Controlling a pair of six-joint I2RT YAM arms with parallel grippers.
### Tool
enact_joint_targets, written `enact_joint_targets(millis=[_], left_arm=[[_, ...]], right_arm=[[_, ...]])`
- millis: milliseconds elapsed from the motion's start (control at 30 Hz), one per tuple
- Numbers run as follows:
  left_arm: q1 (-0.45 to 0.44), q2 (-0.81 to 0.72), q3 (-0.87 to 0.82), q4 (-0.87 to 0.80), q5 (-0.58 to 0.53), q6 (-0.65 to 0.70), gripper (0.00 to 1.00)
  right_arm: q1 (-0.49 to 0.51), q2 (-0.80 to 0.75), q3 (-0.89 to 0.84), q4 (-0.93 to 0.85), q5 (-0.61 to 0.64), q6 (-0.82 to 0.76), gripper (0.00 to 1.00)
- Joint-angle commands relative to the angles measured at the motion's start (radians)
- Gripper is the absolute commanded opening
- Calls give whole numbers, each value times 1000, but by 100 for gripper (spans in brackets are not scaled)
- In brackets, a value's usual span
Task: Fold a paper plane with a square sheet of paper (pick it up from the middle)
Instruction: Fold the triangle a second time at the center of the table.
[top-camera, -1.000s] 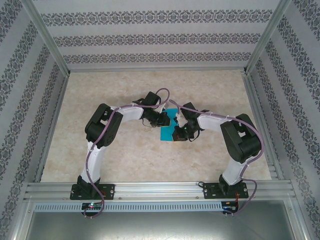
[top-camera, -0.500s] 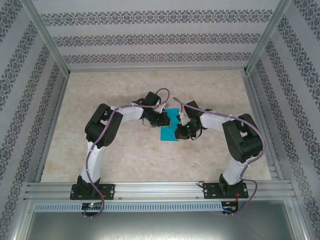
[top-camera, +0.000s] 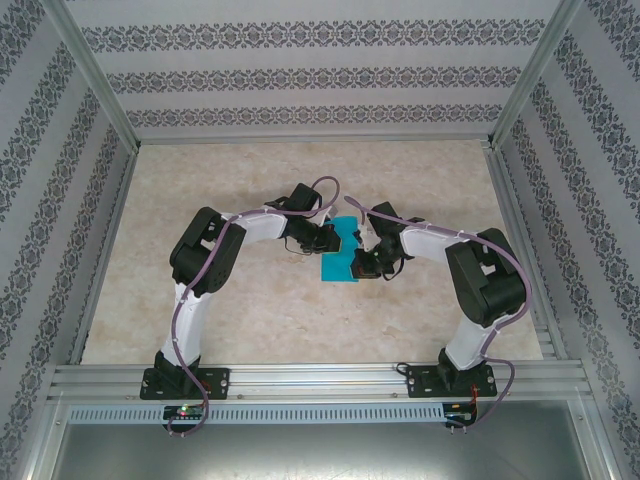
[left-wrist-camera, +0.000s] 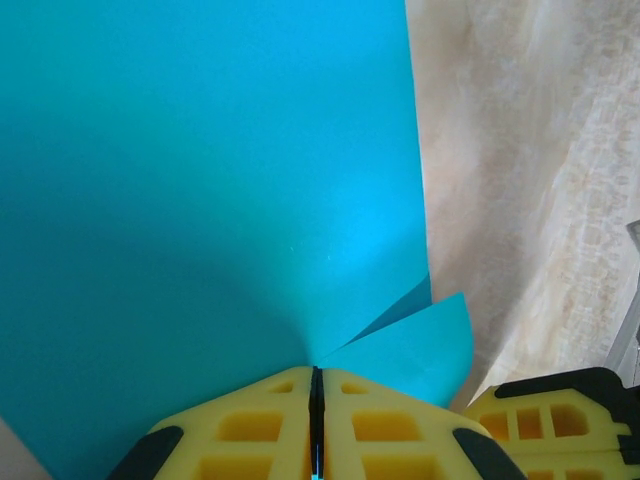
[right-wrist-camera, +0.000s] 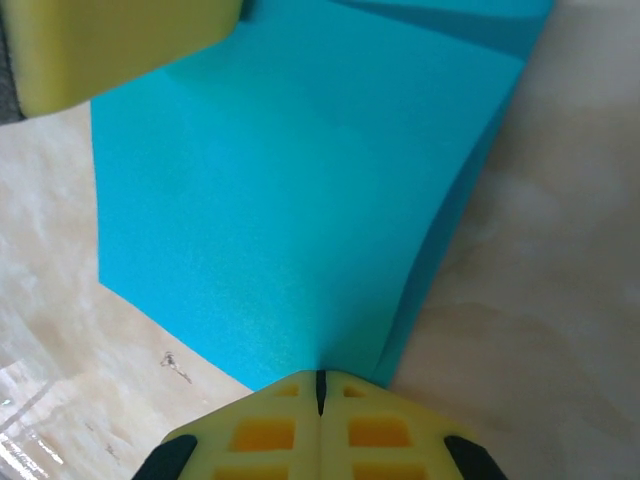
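The teal-blue sheet of paper (top-camera: 338, 262) is held between both arms at the middle of the table, bent over on itself. My left gripper (top-camera: 338, 240) is nearly shut on its edge. In the left wrist view the paper (left-wrist-camera: 200, 200) spreads away from the nearly closed yellow fingertips (left-wrist-camera: 316, 372), with a curled flap (left-wrist-camera: 420, 350) to the right. My right gripper (top-camera: 360, 262) is shut on the opposite edge. In the right wrist view the sheet (right-wrist-camera: 300, 200) rises from the pinch of my right gripper (right-wrist-camera: 320, 376), and a second layer shows along its right side.
The beige marbled table (top-camera: 200, 180) lies all around the paper. Aluminium frame rails (top-camera: 310, 375) and patterned walls enclose it. The other gripper's yellow finger (left-wrist-camera: 545, 420) sits at the left wrist view's lower right; a yellow finger (right-wrist-camera: 120, 40) also crosses the right wrist view's top left.
My right gripper has shifted slightly right, away from the left gripper, and more paper shows between them. The left arm has barely moved.
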Motion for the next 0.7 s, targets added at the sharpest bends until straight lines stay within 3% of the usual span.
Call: enact_joint_targets(millis=[0,233,433,533,667], left_arm=[[21,110,-54,-111,-150,49,13],[21,111,-45,-113,-146,48,13],[20,106,-43,-113,-139,50,13],[21,103,-45,-106,-131,46,13],[21,98,-47,-103,-128,44,13]], right_arm=[[-4,-39,6,-61,84,-26,2],[21,-75,12,-48,46,-14,3],[27,-112,1,8,-23,34,15],[25,-87,6,5,-3,40,26],[-2,-85,-11,30,-10,64,30]])
